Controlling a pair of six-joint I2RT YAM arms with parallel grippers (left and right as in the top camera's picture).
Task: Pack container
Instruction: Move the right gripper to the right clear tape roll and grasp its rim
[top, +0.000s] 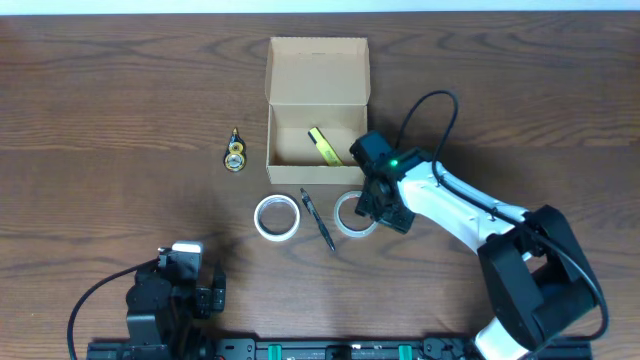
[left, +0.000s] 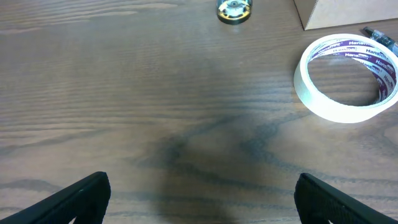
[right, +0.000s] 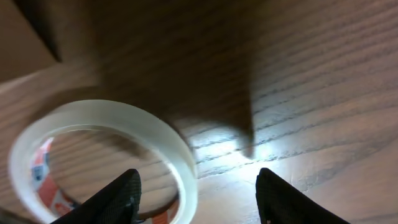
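Your right end effector (top: 375, 208) hangs with its jaws apart over the right side of the clear tape roll (top: 350, 231) in the overhead view, and its body hides that part of the roll from you. Count two tape rolls: that one and a white tape roll (top: 259, 218) to its left, with one black pen (top: 318, 220) lying between them. One container (top: 318, 68), a tan cardboard box, stands just behind them on the table (top: 120, 100) with its lid flap up at the back. One yellow marker (top: 324, 146) lies inside it. One small brass-coloured object (top: 235, 155) sits left of the box. The left arm (top: 165, 295) is at the near edge, well apart from everything.

From the left wrist, your left end effector (left: 202, 202) is released, with only bare table between its tips. Ahead you see the white roll at right, the pen's tip and a box corner behind it, and the brass object farther off.

From the right wrist, the released fingers (right: 121, 196) straddle the clear roll's wall, with a gap on each side. The box wall shows at top left.
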